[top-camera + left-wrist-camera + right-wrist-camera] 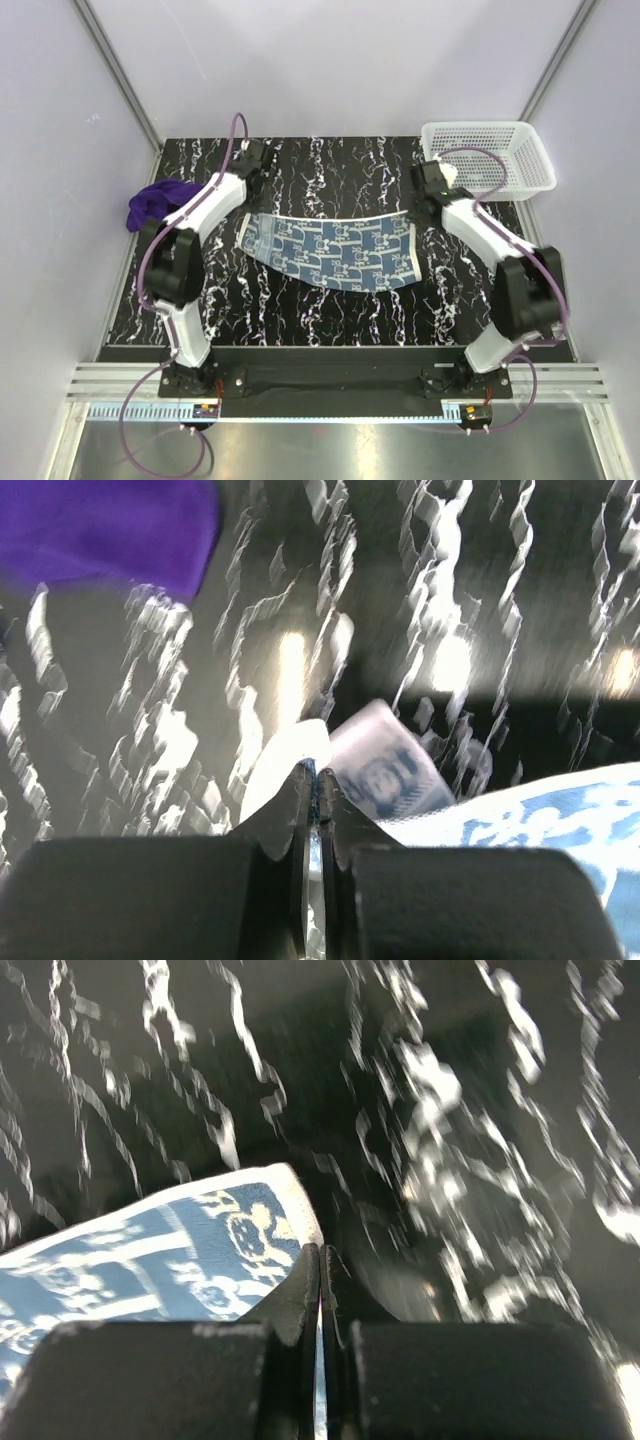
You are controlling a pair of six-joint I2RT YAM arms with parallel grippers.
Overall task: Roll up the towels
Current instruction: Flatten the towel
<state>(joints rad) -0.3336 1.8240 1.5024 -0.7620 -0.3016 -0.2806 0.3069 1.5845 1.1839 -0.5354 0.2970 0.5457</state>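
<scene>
Black marbled table carries the patterned towel slung between left gripper and right gripper, each clamped on a corner, probably the best hold for light, limp cloth; the purple towel lies left of the left gripper.

The right gripper has its jaws pressed together on the white-hemmed corner of the blue-patterned towel, which spreads away to the gripper's left. Beyond the gripper lies the black, white-veined table, blurred.
</scene>
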